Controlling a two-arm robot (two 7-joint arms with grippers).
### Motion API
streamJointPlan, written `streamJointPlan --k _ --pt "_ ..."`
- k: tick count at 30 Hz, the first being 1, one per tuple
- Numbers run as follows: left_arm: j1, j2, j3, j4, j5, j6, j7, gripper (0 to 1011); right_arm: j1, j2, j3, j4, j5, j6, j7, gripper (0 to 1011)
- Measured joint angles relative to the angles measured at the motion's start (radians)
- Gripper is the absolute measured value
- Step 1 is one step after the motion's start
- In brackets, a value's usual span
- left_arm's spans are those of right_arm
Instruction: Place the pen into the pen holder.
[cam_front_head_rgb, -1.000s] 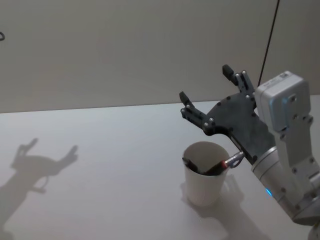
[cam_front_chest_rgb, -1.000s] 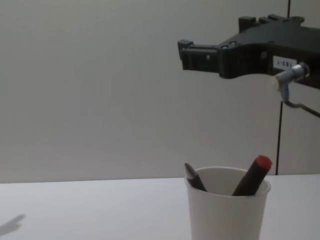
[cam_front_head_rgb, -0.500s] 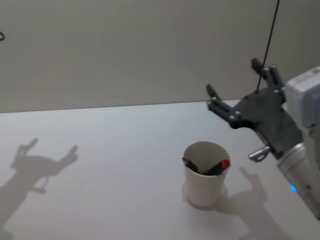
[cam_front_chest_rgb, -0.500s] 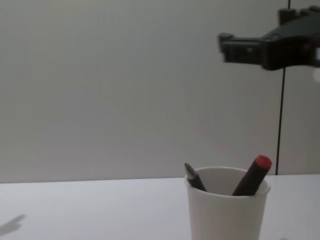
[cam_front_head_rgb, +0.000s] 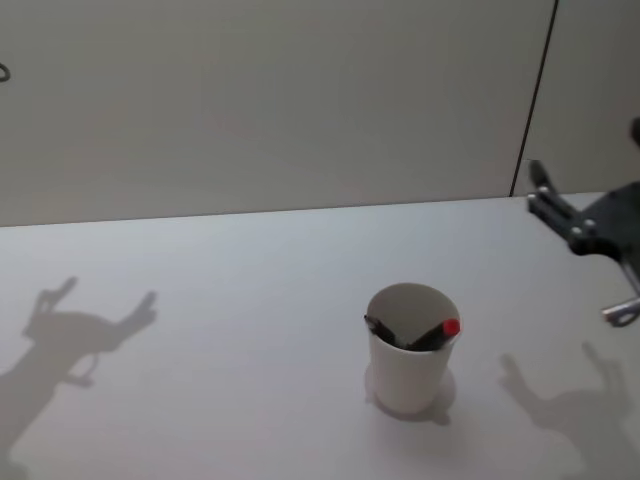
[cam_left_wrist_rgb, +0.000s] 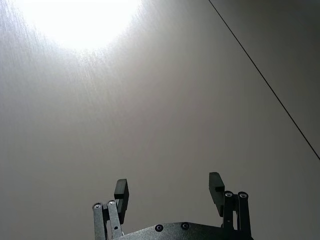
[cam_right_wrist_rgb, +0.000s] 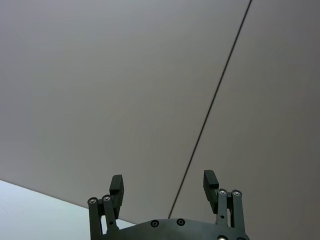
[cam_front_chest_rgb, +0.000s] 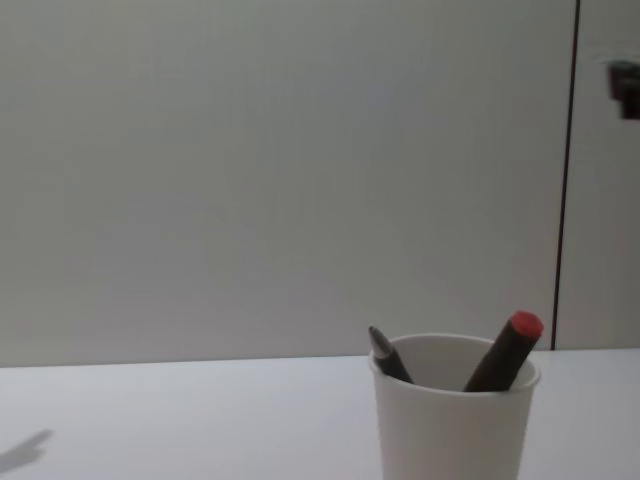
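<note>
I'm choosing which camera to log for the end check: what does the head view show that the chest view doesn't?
Head view alone: down into the pen holder, with both pens crossing inside it, plus the right gripper open at the right edge and hand-shaped shadows on the table.
Chest view alone: the cup from the side, with the red-capped pen and the dark pen poking above its rim.
Both: cup, two pens, table, wall.

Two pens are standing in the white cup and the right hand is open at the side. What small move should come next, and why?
Probably carry the right hand on to its rest position. Both the red-capped pen and the dark pen lean inside the pen holder, and that hand is open and holds nothing, so nothing seems left to place.
</note>
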Motion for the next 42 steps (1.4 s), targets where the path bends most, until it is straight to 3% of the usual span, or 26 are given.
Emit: streamJointPlan --k 3,9,31,36,42 --pt "0.001 -0.004 0.007 0.003 0.004 0.005 0.002 1001 -0.021 0.022 0.018 -0.01 0.01 -0.004 -0.027 1001" --pt "0.009 -0.029 0.059 0.023 0.028 0.042 0.023 1001 -0.048 0.052 0.041 -0.023 0.026 -0.01 -0.065 1001" --pt "0.054 -0.176 0.357 0.136 0.171 0.256 0.144 1001 -0.086 0.093 0.074 -0.041 0.046 -0.018 -0.118 1001" --pt "0.061 -0.199 0.403 0.153 0.194 0.289 0.163 1001 -0.089 0.096 0.076 -0.042 0.047 -0.019 -0.121 1001" --pt "0.065 -0.213 0.431 0.163 0.207 0.308 0.174 1001 -0.09 0.098 0.078 -0.043 0.048 -0.019 -0.124 1001"
